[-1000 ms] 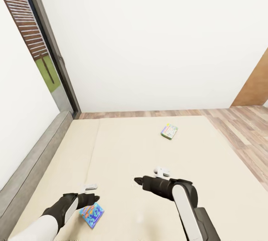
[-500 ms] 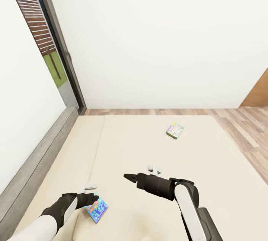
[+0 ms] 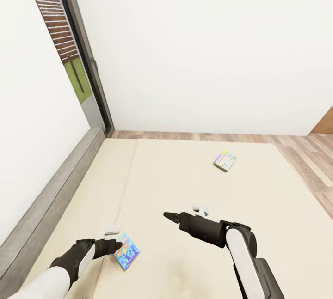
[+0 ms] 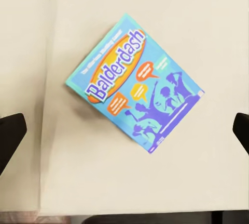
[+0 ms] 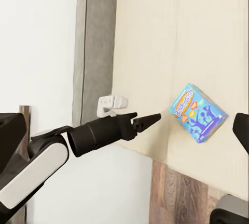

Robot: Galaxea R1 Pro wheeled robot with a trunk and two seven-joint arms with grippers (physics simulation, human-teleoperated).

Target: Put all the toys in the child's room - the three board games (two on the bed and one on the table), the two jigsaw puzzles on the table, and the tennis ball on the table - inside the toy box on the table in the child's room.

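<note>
1. Left gripper [image 3: 119, 245]: nearest to you, at the lower left of the head view, low over the bed [image 3: 175, 188]. In the left wrist view its two dark fingertips [image 4: 10, 133] stand far apart at opposite edges, so the jaws are wide and hold nothing. In the right wrist view the same gripper [image 5: 150, 118] shows side-on, its tip pointing toward the blue box.

2. Blue box [image 3: 126, 252]: a flat board game, lying on the mattress just beside your left gripper's tip. Whether the tip touches it, you cannot tell. The left wrist view shows its cover [image 4: 136, 82] face up, turned at an angle between the spread fingers, printed "Balderdash" on an orange oval. The right wrist view shows it [image 5: 198, 113] near the mattress edge, with wood floor past that edge.

3. Right gripper [image 3: 169, 216]: a little farther in, mid-bed, pointing toward the left. Its dark fingertips [image 5: 10, 130] sit at opposite edges of the right wrist view, so it reads as wide and empty.

4. Green-edged box [image 3: 225, 161]: the second board game, flat on the mattress farther up the bed, well apart from both grippers.

5. Grey headboard [image 3: 46, 206]: runs along the bed's left side against the wall.

6. Window [image 3: 69, 58]: dark-framed, beyond the headboard's far end.

7. Wood floor [image 3: 296, 151]: past the bed's far and right edges, below the white wall.
</note>
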